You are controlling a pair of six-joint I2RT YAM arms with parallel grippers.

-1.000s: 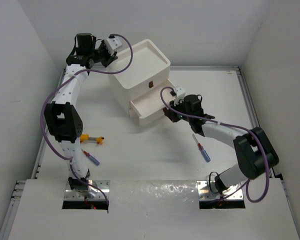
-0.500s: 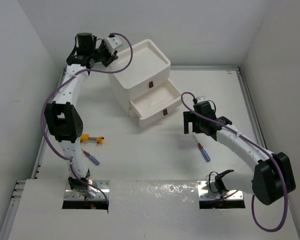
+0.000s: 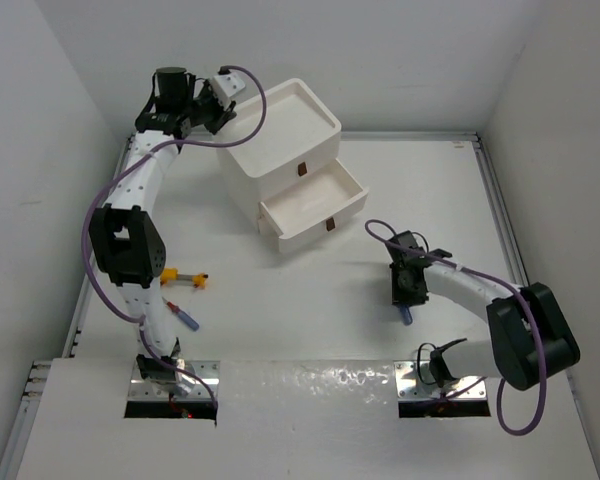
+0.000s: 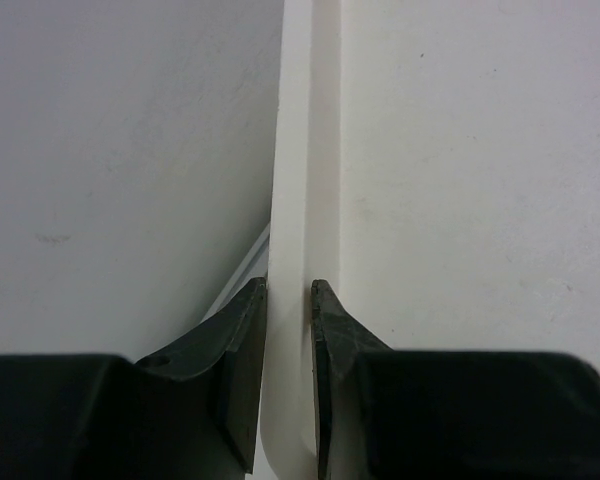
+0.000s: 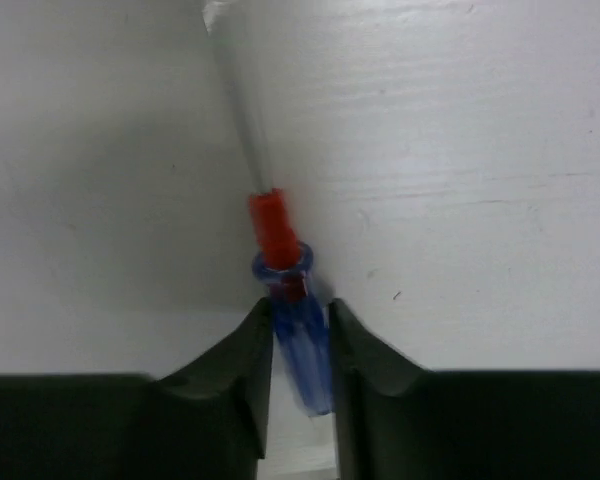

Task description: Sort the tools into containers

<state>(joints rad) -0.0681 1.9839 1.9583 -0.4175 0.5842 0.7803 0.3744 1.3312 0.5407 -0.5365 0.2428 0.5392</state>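
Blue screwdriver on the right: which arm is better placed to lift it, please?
Right. The right gripper straddles the blue screwdriver; the left gripper clamps the rim of the drawer unit.

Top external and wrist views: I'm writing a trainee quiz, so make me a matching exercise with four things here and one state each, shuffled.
Things:
1 left gripper
2 right gripper
3 top drawer
4 yellow-orange screwdriver

States:
A pushed shut
B lying on the table
C clamped on the drawer unit rim
D straddling a blue screwdriver handle

Pairs: 1-C, 2-D, 3-A, 4-B
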